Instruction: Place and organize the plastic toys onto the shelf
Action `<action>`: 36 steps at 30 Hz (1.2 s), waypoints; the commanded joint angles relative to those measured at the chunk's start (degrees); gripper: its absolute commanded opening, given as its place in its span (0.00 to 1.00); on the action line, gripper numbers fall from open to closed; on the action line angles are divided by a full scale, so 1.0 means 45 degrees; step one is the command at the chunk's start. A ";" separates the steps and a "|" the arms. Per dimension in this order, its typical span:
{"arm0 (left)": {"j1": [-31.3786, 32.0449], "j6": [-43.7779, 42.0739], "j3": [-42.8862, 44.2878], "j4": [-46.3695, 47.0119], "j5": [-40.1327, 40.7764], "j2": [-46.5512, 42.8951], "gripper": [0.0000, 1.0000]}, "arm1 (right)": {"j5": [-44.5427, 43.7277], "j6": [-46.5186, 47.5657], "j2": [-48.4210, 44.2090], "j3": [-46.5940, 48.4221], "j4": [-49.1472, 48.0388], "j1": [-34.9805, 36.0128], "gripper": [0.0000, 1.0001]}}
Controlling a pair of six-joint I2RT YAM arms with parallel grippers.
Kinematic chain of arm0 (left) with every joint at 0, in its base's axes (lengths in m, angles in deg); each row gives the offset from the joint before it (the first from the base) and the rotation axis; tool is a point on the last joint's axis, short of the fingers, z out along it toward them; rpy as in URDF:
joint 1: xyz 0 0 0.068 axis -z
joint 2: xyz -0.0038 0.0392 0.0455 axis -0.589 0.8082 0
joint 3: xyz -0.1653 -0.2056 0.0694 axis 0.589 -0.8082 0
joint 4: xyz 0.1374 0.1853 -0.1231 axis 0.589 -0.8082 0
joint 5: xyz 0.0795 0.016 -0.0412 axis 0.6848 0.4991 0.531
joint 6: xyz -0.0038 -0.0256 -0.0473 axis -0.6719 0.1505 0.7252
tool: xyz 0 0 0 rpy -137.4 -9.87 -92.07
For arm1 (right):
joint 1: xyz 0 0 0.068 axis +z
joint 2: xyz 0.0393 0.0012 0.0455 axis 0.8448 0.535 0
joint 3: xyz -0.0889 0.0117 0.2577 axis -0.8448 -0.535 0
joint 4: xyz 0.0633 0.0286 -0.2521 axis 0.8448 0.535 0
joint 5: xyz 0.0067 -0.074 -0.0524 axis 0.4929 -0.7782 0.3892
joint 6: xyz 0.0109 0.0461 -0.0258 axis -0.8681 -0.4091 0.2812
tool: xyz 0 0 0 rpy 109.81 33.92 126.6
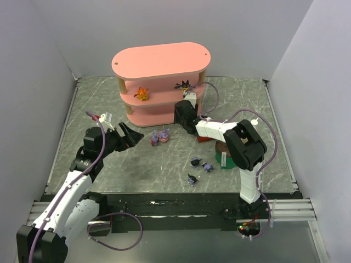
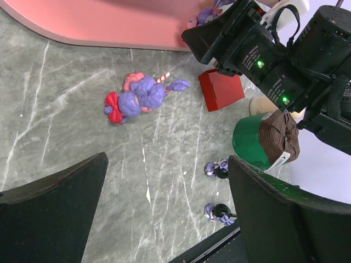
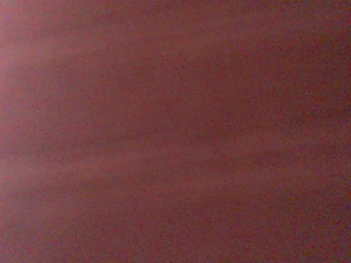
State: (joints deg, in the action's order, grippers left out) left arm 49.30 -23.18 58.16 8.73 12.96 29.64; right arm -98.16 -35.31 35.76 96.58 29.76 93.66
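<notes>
- The left gripper (image 1: 131, 136) hovers over the grey marbled table (image 1: 98, 98) at about 8 o'clock. Its fingers are spread wide and hold nothing. It would do best to wait clear while the other arm is in the shelf.
- Three dark pointed-ear figurines (image 1: 196, 161) lie loose near one another at about 5 o'clock. They are just beside the green cylinder (image 1: 224, 159) with its brown top, and are not yet shelved.
- The lilac-pink figurines (image 1: 160, 137), apparently two and touching, one with a red bow, lie at the centre just in front of the bottom board. They are at 2 o'clock from the left gripper and look like its likely pick, taken one at a time.
- The right gripper (image 1: 182, 109) reaches into the bottom tier at its right end. Its own camera gives only a dark red blur, so I cannot tell how its fingers stand.
- The left wrist view shows a lilac shape (image 2: 207, 12) at the right gripper's tip. Whether it is held or only beside the tip is unclear.
- The step seems to be seating that figure. It should be set upright and released fully. The arm should then back out straight toward 6 o'clock, missing the post and the red box (image 2: 222, 89).
- The pink three-tier shelf (image 1: 162, 60) stands at 12 o'clock. On its middle tier the orange figurine (image 1: 142, 93) is at the left and the spiky black-and-yellow figurine (image 1: 185, 86) at the right, well apart.
</notes>
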 commanded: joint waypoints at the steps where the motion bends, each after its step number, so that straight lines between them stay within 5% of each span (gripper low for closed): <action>1: 0.0033 0.0227 0.0014 0.0528 -0.0273 -0.0111 0.96 | -0.0194 -0.0870 0.0238 0.0209 0.1456 -0.0131 0.48; 17: 0.0033 0.0208 0.0033 0.0488 -0.0214 -0.0091 0.96 | -0.0272 -0.1475 0.0590 0.0230 0.2140 -0.0112 0.48; 36: 0.0033 0.0208 0.0033 0.0449 -0.0214 -0.0150 0.96 | 0.0255 -0.1847 0.0726 0.0229 0.2530 -0.0111 0.61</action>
State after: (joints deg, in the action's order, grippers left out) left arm 49.30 -23.18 58.16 8.71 12.96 29.60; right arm -100.28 -38.83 35.98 97.72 33.45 93.77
